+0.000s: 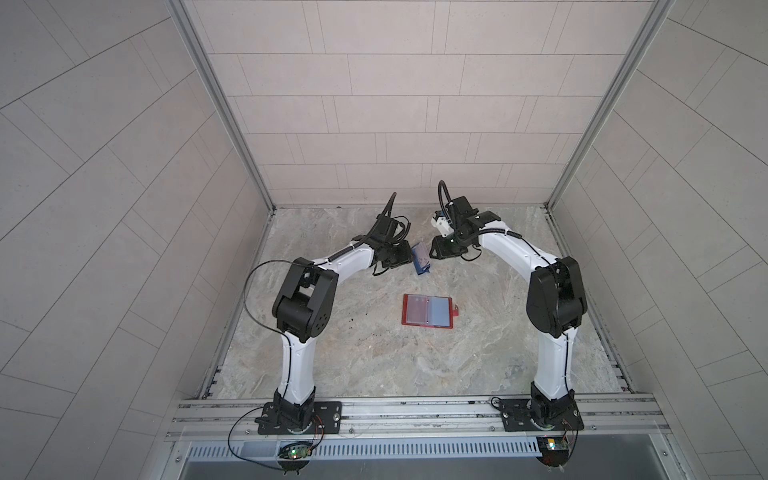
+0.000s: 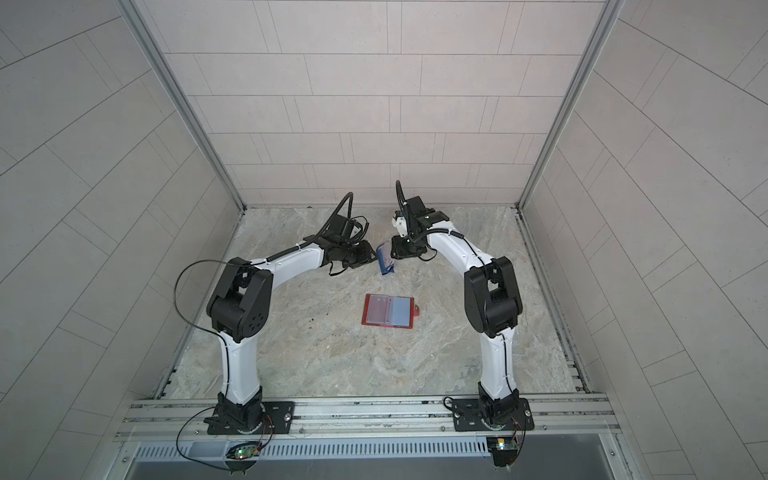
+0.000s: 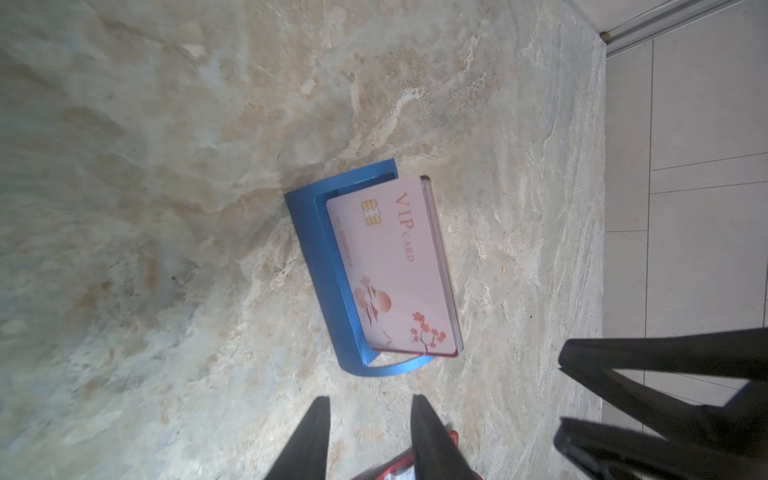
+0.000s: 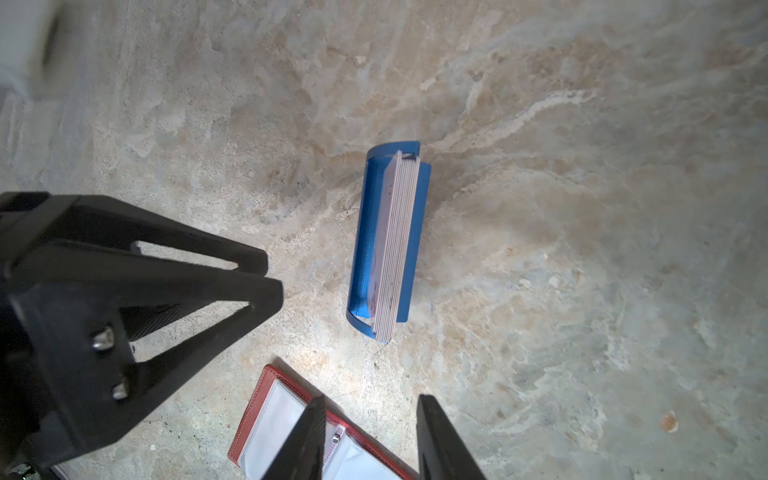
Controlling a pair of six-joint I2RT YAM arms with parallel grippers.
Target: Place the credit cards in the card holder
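My left gripper (image 3: 370, 399) and right gripper (image 4: 372, 399) spread, empty, flanking the stand (image 1: 417, 266) of cards (image 3: 390, 266), wallet (image 1: 427, 311) open, middle of the table (image 1: 353, 365)

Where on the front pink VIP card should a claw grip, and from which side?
By its free top long edge, from above. The pink VIP card stands on edge in the blue stand, lower edge behind the lip, other cards packed behind; only the top looks reachable.
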